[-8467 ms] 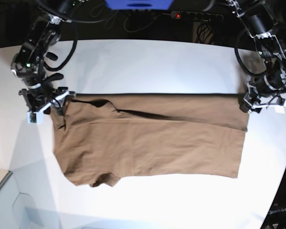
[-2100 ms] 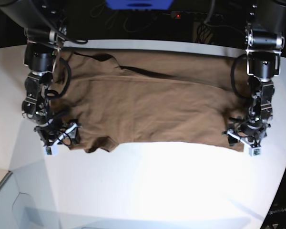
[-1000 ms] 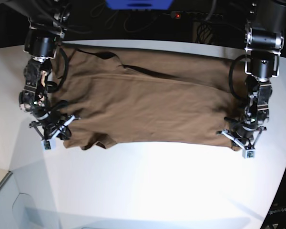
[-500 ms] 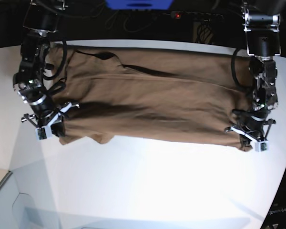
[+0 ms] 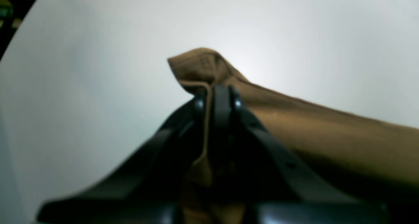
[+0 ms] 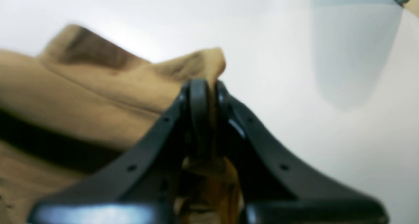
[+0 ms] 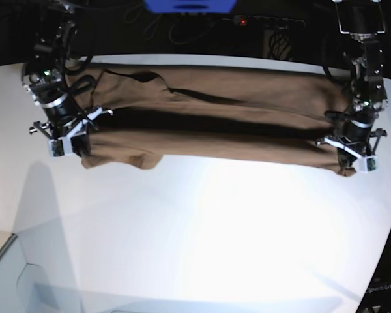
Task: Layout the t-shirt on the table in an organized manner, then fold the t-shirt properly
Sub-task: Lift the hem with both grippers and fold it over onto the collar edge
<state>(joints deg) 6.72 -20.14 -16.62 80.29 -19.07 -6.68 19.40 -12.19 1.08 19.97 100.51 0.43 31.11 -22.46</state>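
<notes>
Two hands held the t-shirt (image 7: pixel 215 124) at that moment, one at each end of its near edge. Our left hand (image 7: pixel 353 151) was pressed together on a bunched corner of brown cloth, and the left wrist view showed that corner (image 5: pixel 203 66) poking out past the tips. Our right hand (image 7: pixel 64 134) pinched the opposite corner (image 6: pixel 196 65) in the same way.

We judged the pairing deliberate: with both ends gripped level, the near edge hung as one straight line above the worktop (image 7: pixel 202 241), so it could travel toward the far edge without sagging in the middle. The rest of the shirt lay spread across the far part of the worktop, and a dark band of shadow (image 7: pixel 202 122) ran beneath the raised layer.

We took this for the lengthwise fold in progress. Uneven travel between the hands would likely skew the crease.
</notes>
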